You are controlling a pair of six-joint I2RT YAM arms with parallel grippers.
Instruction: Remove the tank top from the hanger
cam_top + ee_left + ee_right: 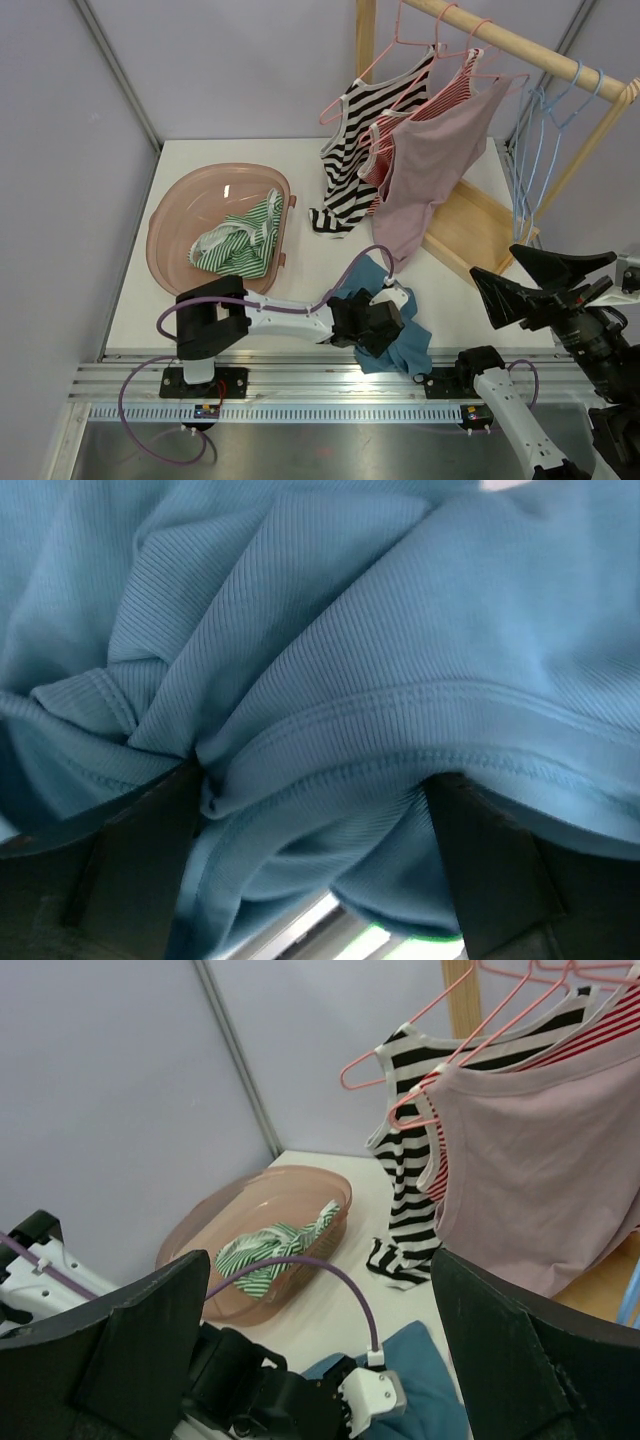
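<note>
— Left side?
— Blue tank top (412, 348) crumpled on the worktop (305, 170), already unhung, straight under the left end effector (380, 330); fingers spread, seemingly resting on the cloth, hard to say.
— Right side?
— Right end effector (535, 282) gaping, empty, nearer the hung mauve tank top (435, 160), up and ahead.

Lab cell: panel walls (60, 150), aluminium rail (300, 385)

- Three tank tops (430, 170) are hanging — all on one rail (530, 48).
- One blue top (412, 345) is lying on one table (305, 255).
- One green striped top (238, 245) is sitting in one tub (180, 215).
</note>
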